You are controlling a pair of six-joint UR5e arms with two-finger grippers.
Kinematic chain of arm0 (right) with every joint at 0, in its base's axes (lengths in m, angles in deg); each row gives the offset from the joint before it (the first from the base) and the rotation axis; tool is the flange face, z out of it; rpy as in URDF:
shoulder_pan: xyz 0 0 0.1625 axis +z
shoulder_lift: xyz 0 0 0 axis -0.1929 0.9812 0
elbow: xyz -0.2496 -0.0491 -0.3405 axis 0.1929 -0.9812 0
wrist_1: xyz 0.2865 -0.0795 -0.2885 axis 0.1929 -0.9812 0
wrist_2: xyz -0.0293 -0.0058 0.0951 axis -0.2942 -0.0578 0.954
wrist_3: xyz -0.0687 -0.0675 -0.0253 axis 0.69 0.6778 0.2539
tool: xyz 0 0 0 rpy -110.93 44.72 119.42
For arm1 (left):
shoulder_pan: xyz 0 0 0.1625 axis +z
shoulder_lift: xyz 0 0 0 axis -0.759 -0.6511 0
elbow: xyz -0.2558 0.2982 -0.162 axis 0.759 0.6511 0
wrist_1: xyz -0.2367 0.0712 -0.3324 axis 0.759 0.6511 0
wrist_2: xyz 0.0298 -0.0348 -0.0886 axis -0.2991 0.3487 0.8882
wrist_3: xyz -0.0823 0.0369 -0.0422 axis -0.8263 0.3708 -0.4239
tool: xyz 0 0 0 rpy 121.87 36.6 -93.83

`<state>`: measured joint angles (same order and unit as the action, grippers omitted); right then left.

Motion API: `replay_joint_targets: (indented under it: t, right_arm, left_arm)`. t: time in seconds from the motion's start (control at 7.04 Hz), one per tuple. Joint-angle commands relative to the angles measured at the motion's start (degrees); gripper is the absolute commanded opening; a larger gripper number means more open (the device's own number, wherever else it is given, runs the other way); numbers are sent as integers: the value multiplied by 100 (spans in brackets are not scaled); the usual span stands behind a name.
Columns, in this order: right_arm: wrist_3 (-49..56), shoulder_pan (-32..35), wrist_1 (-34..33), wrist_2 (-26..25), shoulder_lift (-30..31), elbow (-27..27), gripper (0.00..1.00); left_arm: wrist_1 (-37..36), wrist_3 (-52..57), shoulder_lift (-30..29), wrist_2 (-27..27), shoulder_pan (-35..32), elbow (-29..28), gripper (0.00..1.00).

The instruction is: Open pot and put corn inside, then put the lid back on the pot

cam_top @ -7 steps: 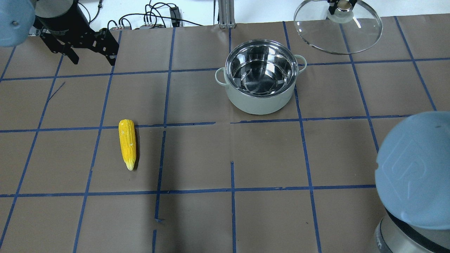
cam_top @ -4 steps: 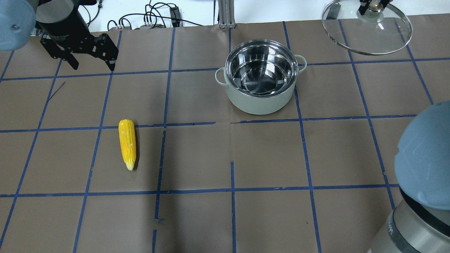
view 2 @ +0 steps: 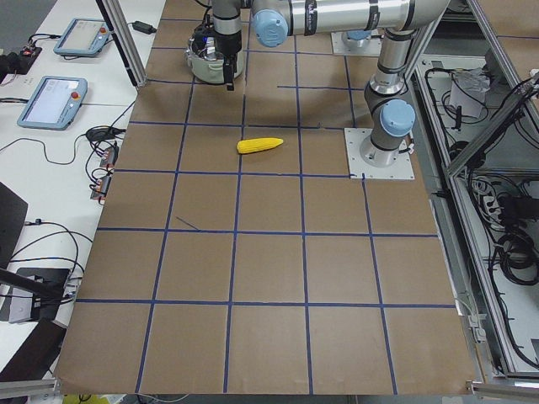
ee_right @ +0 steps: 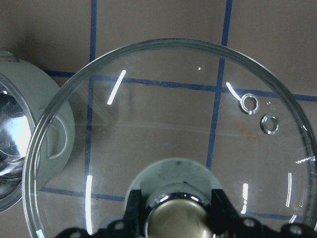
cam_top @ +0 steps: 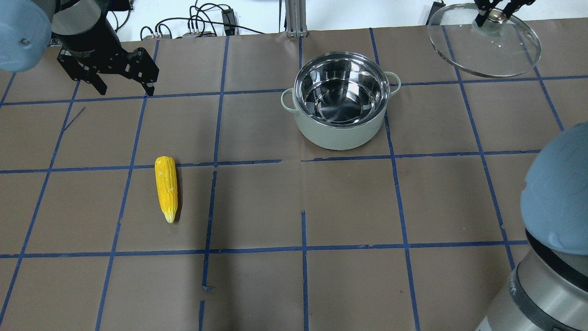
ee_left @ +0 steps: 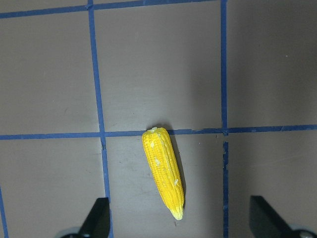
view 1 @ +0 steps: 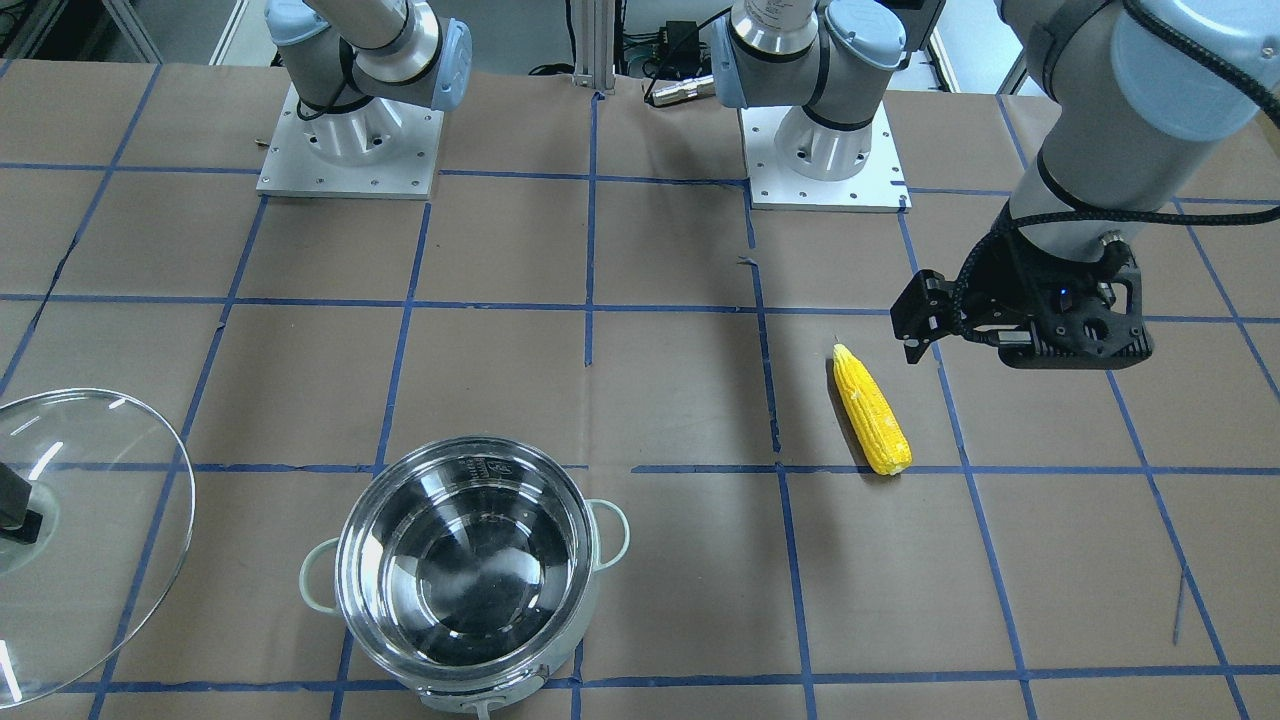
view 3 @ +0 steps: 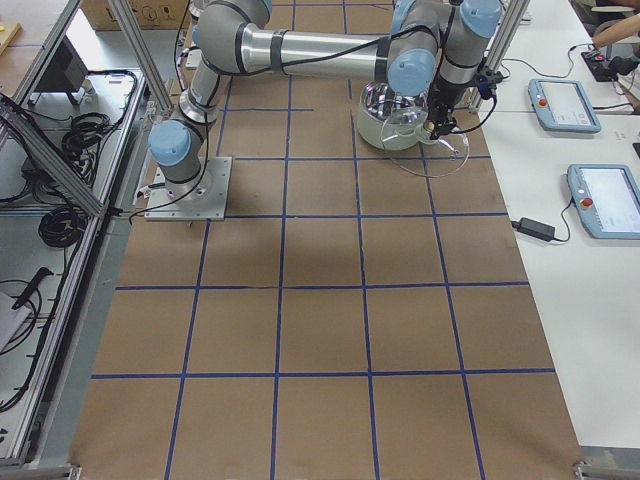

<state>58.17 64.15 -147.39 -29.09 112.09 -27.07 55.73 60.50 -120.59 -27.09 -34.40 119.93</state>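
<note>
Carried farther from the pot [cam_top: 340,126] since a second earlier, the lid [cam_top: 477,50] is now seen beyond the pot's right handle at the far edge of the table [cam_top: 349,202]. Its knob is pinched in the right gripper [cam_top: 494,14]. The glass looks slightly tilted and is judged to be held off the surface, though contact cannot be ruled out.

The left gripper [cam_top: 124,89] has been brought a little nearer the corn [cam_top: 166,188]. Its fingers are spread wide, nothing is held, and it is well short of the cob.

The corn lies flat on the table's left half, well apart from the open, empty pot. Its long axis runs near to far, with only a slight slant. The pointed tip is turned toward the robot, and the blunt end touches a blue tape line [cam_top: 197,164].

For a sound pick, the spread fingers should be centred over the cob's thick middle. They are already set across its width, so little wrist turn should be needed. The lid is best lowered level and let go only once its rim is seated.
</note>
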Motion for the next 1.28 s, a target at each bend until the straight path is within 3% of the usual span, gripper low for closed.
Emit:
replay_joint_targets:
  t: [0.0,0.71,0.85,0.99,1.14]
  right_arm:
    - [-7,22,16,11,39,-49,10]
    - [-16,66,174,3,188,-67,10]
    - [-16,66,174,3,188,-58,10]
    - [-7,75,183,-23,197,-66,10]
    - [-7,75,174,-50,206,-75,10]
  left_arm:
    - [25,-4,88,18,-16,41,100]
    - [16,-22,-78,-26,-16,77,100]
    - [-114,-74,-157,0,27,329,100]
    - [-812,-118,-271,-8,167,906,98]
    - [-2255,-66,-428,-8,516,1660,100]
